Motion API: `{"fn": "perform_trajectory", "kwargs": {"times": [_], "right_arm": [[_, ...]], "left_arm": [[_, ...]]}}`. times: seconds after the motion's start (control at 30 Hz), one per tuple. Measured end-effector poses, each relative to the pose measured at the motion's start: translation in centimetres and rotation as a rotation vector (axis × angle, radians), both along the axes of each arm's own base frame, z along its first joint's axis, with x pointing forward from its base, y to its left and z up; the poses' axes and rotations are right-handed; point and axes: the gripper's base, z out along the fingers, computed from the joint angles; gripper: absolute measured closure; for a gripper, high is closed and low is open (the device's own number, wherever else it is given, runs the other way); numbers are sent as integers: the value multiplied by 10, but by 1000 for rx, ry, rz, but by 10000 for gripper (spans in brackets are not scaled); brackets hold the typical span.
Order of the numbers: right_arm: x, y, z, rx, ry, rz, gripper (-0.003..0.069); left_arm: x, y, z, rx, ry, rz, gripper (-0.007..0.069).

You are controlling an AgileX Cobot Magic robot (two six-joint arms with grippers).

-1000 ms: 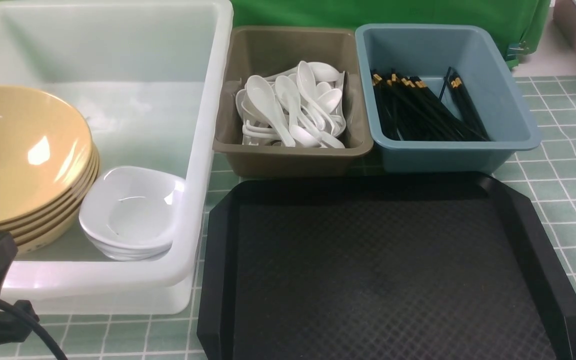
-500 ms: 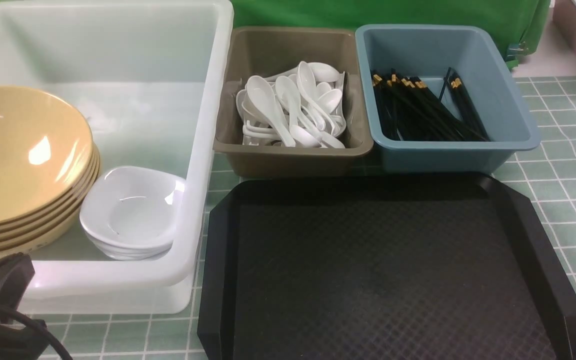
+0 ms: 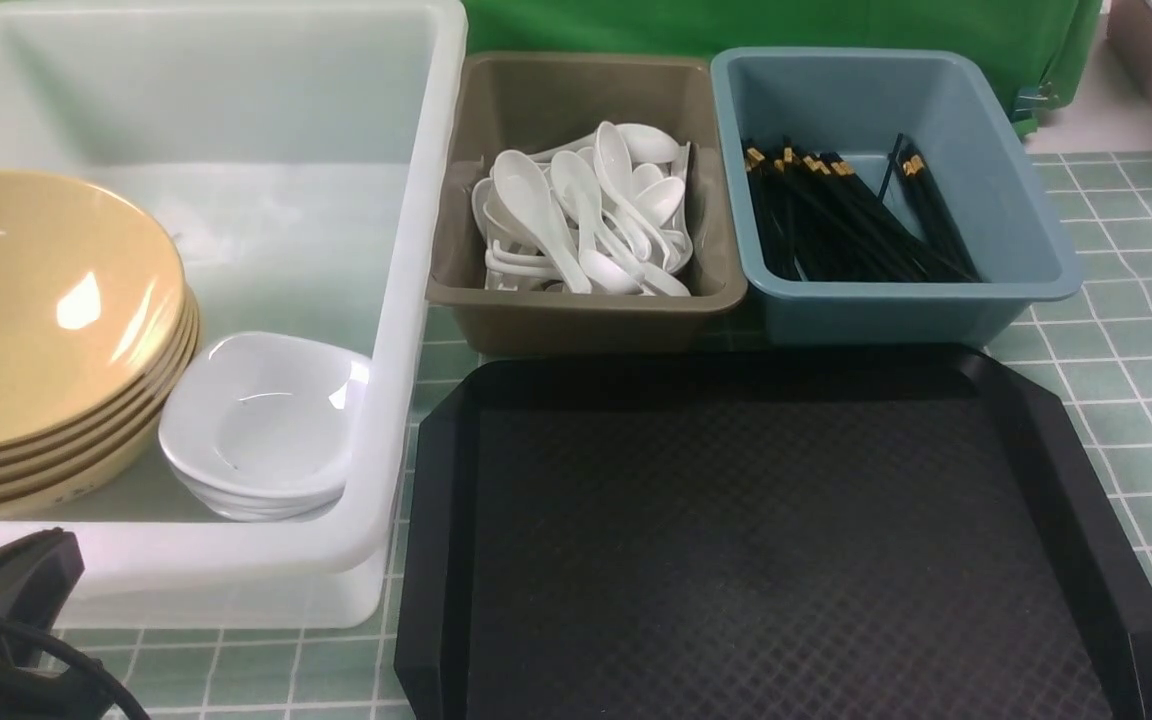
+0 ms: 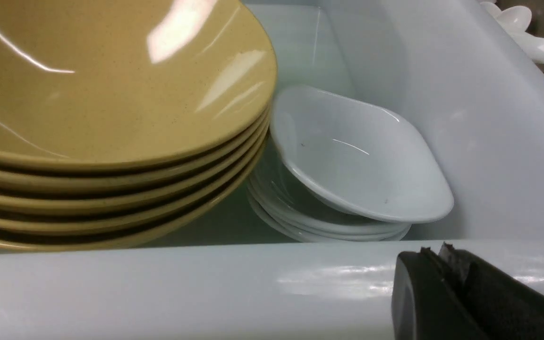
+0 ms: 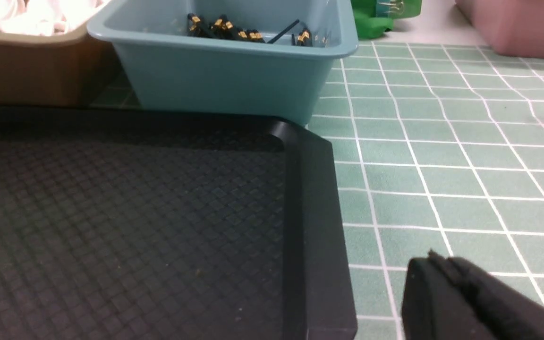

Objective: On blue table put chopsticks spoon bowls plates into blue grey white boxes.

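The bowls (image 3: 41, 310) and plates (image 3: 261, 425) sit stacked in the white tub (image 3: 236, 560) at the table's far-left; spoons (image 3: 586, 215) fill the grey box (image 3: 586, 310), chopsticks (image 3: 846, 215) the blue box (image 3: 916, 295). The top plate tilts against the tub wall and might slide if nudged. The left gripper (image 4: 446, 264), pressed together and empty, hovers by the tub's near rim. The right gripper (image 5: 442, 274), also pressed together, hangs over bare blue table (image 5: 465, 156) beside the black tray (image 3: 766, 540), where room is widest.

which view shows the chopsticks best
The front view: the chopsticks lie fully visible inside the blue box. The right wrist view catches only their gold-banded ends over the rim. The left wrist view shows none.
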Motion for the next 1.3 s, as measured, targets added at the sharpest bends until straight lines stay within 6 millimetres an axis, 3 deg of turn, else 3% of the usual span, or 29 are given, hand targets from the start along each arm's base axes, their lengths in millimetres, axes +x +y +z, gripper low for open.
{"fn": "perform_trajectory", "kwargs": {"times": [0.43, 0.83, 1.0, 1.3], "right_arm": [[0, 0, 0, 0, 0, 0, 601], [0, 0, 0, 1, 2, 0, 590], [0, 0, 0, 1, 2, 0, 582], [0, 0, 0, 1, 2, 0, 573]], "left_arm": [[-2, -1, -2, 1, -15, -9, 622], [-32, 1, -66, 30, -106, 12, 622], [-32, 6, -65, -35, -114, 86, 622], [-32, 9, -66, 0, -116, 111, 622]]}}
